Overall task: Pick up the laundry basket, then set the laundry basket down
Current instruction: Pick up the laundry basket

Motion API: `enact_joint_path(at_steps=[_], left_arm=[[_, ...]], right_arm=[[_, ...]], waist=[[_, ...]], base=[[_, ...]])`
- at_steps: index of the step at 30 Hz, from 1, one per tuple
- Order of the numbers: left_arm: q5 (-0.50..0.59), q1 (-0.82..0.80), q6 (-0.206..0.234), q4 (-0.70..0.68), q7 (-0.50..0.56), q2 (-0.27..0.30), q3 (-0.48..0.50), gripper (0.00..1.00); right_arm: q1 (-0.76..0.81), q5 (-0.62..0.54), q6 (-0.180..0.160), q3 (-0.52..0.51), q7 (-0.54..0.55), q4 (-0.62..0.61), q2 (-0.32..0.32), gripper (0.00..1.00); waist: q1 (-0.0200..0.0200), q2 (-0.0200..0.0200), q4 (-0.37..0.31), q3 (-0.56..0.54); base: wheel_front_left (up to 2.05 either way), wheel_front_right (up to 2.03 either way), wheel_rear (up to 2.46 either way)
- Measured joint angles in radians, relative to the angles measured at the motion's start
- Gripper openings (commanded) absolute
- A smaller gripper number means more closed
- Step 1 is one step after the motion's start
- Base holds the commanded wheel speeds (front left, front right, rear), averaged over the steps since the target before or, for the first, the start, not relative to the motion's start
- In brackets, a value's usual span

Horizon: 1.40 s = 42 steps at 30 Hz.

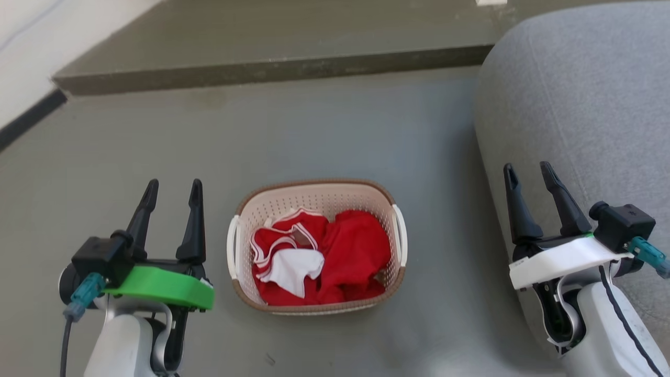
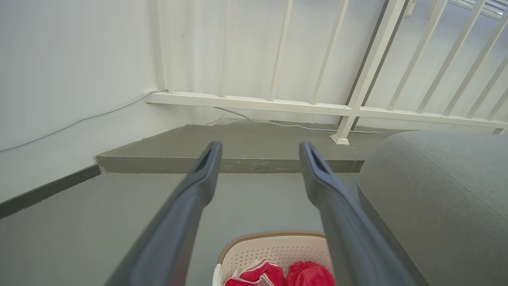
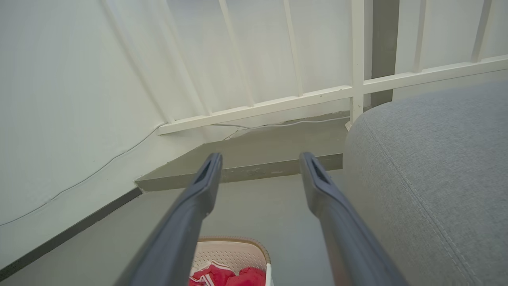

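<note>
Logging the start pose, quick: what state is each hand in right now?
Left hand: open, holding nothing.
Right hand: open, holding nothing.

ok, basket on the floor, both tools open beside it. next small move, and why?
Probably lower both arms and close in on the side handles. The left tool and right tool hang open and empty, flanking the laundry basket, apart from it. It sits on the floor, and its handles face them.

The perforated plastic laundry basket (image 1: 317, 201) holds red cloth (image 1: 352, 251) on a smooth matt floor (image 1: 324, 131).
</note>
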Motion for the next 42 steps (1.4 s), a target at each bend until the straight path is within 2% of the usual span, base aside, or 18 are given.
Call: enact_joint_path(at_steps=[16,24,34,42], left_arm=[[0.000,-0.169,-0.004,0.126,0.000,0.000,0.000,1.00],[-0.010,-0.256,-0.005,0.247,0.000,0.004,-0.011,1.00],[-0.012,-0.398,-0.006,0.381,0.001,0.009,-0.074,1.00],[-0.036,-0.480,-0.006,0.483,0.033,0.026,-0.100,1.00]], right_arm=[[-0.157,0.000,0.000,0.003,0.000,0.105,0.010,1.00],[-0.249,0.013,0.002,0.038,0.000,0.216,0.021,1.00],[-0.377,0.038,0.009,0.079,0.000,0.356,0.021,1.00],[-0.478,0.067,0.009,0.110,0.000,0.447,0.023,1.00]], waist=[[0.0000,0.0000,0.003,0.202],[0.0001,0.0000,0.006,0.317],[0.0001,0.0000,0.008,0.447],[0.0001,0.0000,0.007,0.539]], base=[[0.00,0.00,0.00],[0.00,0.00,0.00],[0.00,0.00,0.00],[0.00,0.00,0.00]])
